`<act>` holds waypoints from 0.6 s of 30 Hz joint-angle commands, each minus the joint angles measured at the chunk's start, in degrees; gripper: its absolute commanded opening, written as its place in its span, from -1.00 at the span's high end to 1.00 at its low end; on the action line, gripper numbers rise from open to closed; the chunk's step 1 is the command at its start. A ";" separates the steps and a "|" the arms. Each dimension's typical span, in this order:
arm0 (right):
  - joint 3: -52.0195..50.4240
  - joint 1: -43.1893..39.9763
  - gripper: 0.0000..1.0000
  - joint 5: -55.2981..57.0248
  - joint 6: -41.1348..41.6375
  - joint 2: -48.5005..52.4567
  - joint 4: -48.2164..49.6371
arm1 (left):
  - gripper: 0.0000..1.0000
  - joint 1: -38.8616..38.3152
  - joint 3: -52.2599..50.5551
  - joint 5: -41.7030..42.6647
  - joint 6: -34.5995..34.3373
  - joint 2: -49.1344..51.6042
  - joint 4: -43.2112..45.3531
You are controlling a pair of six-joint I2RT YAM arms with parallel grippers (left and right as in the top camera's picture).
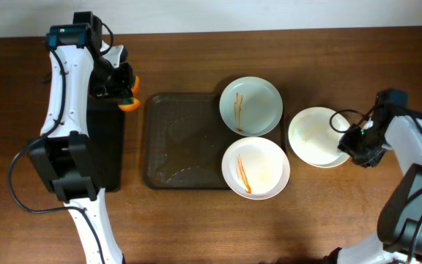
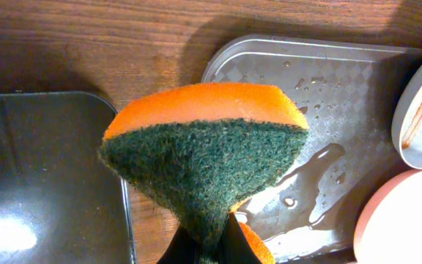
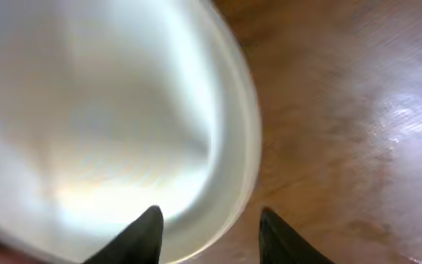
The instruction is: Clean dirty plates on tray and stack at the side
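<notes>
A dark tray lies at the table's middle, wet. A pale green plate with a brown streak and a white plate with orange streaks sit on its right side. A clean white plate rests on the table to the right of the tray. My left gripper is shut on an orange and green sponge, held above the tray's left corner. My right gripper is open, its fingers straddling the rim of the clean plate.
A black bin stands left of the tray; it shows in the left wrist view too. Bare wooden table lies in front of and behind the tray.
</notes>
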 commanded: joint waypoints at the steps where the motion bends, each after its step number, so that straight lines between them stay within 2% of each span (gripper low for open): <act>1: 4.61 3.48 0.18 -14.84 -6.86 -5.05 -2.99 | 1.00 -0.04 0.94 1.05 0.90 -0.17 0.04; 5: 2.23 16.33 0.20 -14.67 -7.06 -7.26 -7.87 | 1.00 -0.04 0.92 1.05 0.90 -0.17 0.04; 9: -4.20 26.21 0.21 -4.37 2.23 -7.21 -7.39 | 1.00 -0.04 0.94 1.05 0.90 -0.17 0.04; 12: -7.87 29.73 0.21 1.55 7.02 -7.21 -7.08 | 1.00 -0.04 0.94 1.05 0.90 -0.17 0.04; 18: -13.86 30.73 0.59 1.31 6.95 -6.34 3.56 | 1.00 -0.04 0.94 1.05 0.90 -0.17 0.04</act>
